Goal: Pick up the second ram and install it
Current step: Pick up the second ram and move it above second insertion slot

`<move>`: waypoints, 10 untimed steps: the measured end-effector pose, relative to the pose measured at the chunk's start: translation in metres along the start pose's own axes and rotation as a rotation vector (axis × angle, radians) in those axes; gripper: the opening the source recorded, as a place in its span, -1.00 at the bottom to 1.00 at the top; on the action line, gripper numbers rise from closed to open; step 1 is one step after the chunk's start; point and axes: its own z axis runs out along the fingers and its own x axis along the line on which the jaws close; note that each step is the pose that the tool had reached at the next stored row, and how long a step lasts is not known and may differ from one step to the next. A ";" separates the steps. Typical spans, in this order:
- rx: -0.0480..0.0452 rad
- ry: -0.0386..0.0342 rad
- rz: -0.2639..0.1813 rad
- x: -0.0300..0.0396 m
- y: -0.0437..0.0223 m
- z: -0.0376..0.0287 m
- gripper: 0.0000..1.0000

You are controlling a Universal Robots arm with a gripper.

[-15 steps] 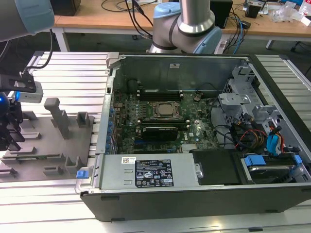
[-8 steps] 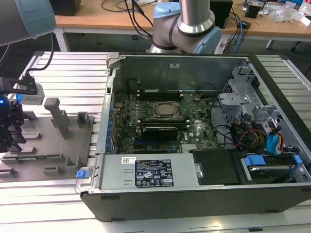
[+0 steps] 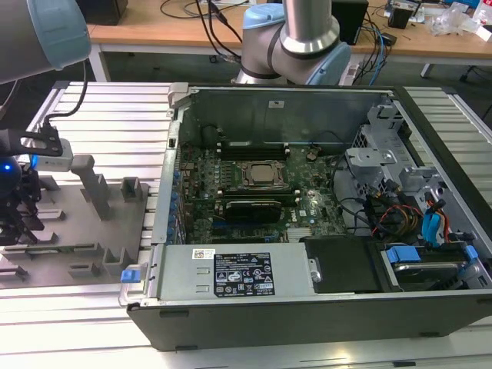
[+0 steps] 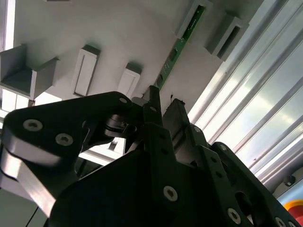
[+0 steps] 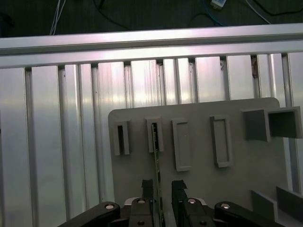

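My black gripper point(image 5: 162, 185), spread, straddles thin green second ram point(image 5: 156, 151) in grey plastic holder point(image 5: 203, 189), exterior view's 9 o'clock; not yet lifted

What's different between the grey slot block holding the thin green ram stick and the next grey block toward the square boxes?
The grey slot block holds the thin green ram stick; the neighbouring grey block is empty. The first is shorter, the neighbour longer. The stick runs from the first into the gap of the open hand; nothing leaves the neighbour. Both are raised rectangles, parallel on the flat grey holder plate.
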 end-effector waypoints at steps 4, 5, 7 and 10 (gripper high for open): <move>0.0001 0.0001 -0.005 0.0024 -0.0022 0.0065 -0.40; 0.0000 0.0001 -0.006 0.0023 -0.0034 0.0080 -0.40; 0.0001 0.0003 -0.011 0.0022 -0.0073 0.0132 -0.40; -0.0003 0.0008 -0.020 0.0024 -0.0090 0.0240 -0.40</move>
